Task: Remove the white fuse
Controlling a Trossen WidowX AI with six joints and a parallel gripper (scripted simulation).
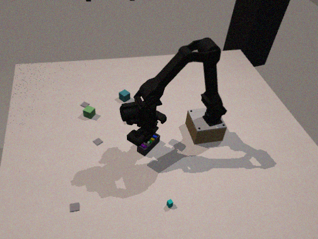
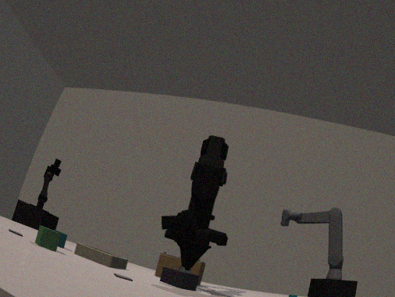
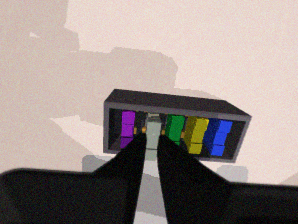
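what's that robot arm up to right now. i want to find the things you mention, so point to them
The black robot arm has its gripper (image 1: 144,138) (image 2: 187,269) (image 3: 151,139) shut on the white fuse (image 3: 153,131), between the purple fuse (image 3: 128,125) and the green fuse (image 3: 175,129) of the fuse block (image 1: 145,151) (image 2: 179,278) (image 3: 170,100). It is there to pull that fuse out and put it in a tray; it isn't in the tray.

So the arm (image 1: 169,72) (image 2: 204,191) is looking like matt black plastic all over. Its base box (image 1: 208,136) (image 2: 168,263) is showing woody brown sides under a smooth, metal-looking grey top. The fuses (image 3: 198,134) are passing for smooth coloured plastic, and the fuse block (image 1: 145,151) (image 2: 179,278) (image 3: 170,101) is looking dull, no gloss.
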